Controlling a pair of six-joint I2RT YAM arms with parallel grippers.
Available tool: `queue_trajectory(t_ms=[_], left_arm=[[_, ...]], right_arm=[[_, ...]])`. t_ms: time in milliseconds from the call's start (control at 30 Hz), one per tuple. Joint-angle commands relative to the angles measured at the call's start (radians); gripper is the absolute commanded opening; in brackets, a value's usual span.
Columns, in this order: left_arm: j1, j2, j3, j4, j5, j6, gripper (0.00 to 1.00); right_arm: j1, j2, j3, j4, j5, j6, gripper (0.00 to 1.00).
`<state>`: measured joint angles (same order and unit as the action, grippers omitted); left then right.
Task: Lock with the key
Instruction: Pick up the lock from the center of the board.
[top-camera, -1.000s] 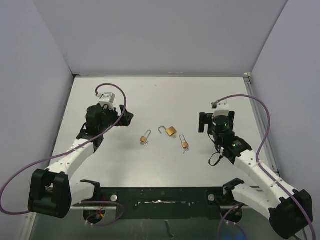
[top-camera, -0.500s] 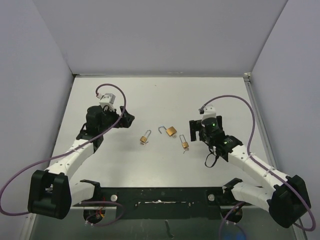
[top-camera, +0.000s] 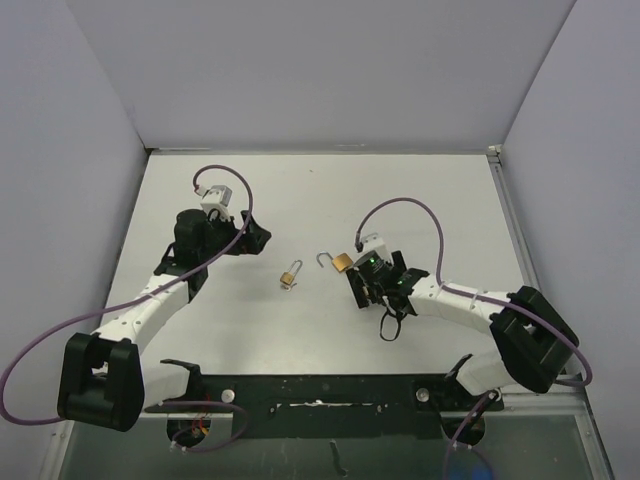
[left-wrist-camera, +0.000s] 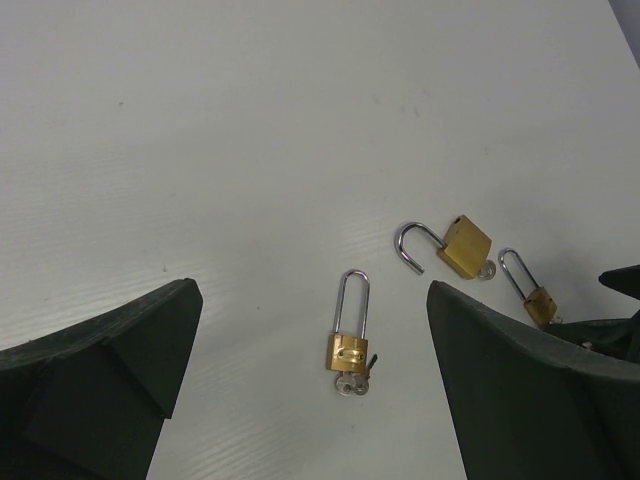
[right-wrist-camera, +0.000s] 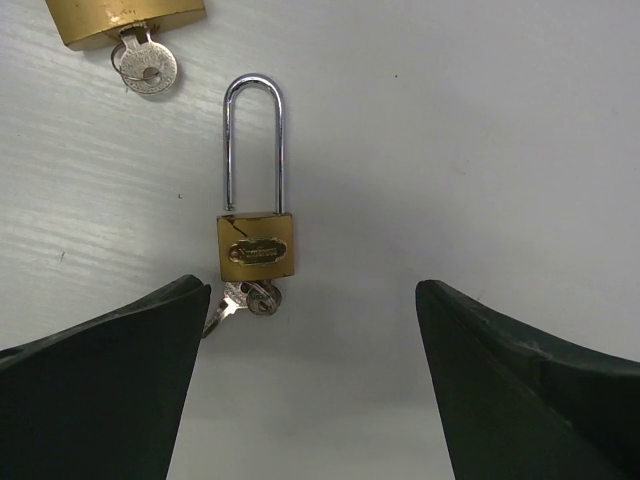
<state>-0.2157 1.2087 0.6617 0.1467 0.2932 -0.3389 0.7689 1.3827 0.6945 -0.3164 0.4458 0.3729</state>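
Right tool (right-wrist-camera: 312, 385) is spread wide, hanging right over the long-shackle padlock (right-wrist-camera: 256, 246), which lies flat on the counter (right-wrist-camera: 470, 140) with the key (right-wrist-camera: 248, 298) stuck in its bottom. Left tool (top-camera: 255, 236) is wide too, holding nothing, off to the side.

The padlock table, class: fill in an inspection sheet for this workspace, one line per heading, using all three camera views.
Surface: white table, flat and matte.
Job's things: three brass padlocks lying flat, a key in each base. The left padlock has a long shackle, the middle padlock has its shackle swung open, and the right padlock lies under the right gripper.
Clutter: nothing seen.
Grippers: left gripper open, holding nothing. Right gripper open, fingers either side of the right padlock, not touching it.
Cables: a purple cable loops over each arm, away from the locks.
Surroundings: plain pale walls on three sides.
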Motion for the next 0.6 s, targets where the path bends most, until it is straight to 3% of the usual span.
queue_trajectory(t_ms=[0, 233, 567], left_arm=[[-0.003, -0.012, -0.009, 0.088, 0.023, -0.019, 0.98], [0.002, -0.016, 0.006, 0.075, 0.012, -0.005, 0.98], [0.001, -0.021, -0.010, 0.076, 0.008, -0.008, 0.98]], right_arm=[[0.021, 0.040, 0.061, 0.056, -0.006, 0.028, 0.86], [0.020, 0.054, 0.059, 0.128, -0.069, 0.018, 0.85], [-0.001, 0.108, 0.053, 0.152, -0.113, 0.020, 0.70]])
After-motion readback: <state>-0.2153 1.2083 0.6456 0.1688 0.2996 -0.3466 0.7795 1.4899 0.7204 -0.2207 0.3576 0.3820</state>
